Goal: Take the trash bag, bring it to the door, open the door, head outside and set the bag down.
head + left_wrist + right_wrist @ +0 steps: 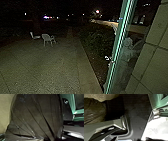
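Head view, left to right: paved yard (42, 67) is stretching out in the dark; a low pale chair-like shape (35, 36) is sitting near a white chair (48, 39). Small lights are glowing far off. A paved strip (81, 62) is running alongside bushes (96, 38). A green-lit upright (117, 55) is slanting up, a pale person-like figure (127, 53) is showing dimly behind glass, and a tiled wall (152, 60) is standing at far right.

Left wrist view is giving what the head view isn't: the trash bag (36, 115), dark and bulging, close to the camera, its film creasing toward a bunched part. Green framing (74, 104) is lying past it.

Right wrist view is catching part of the bag too, beside a black surface (137, 115), with pale ground beyond.

Left tool: can't tell whether it's gripping the bag. Right tool: can't tell its state either.
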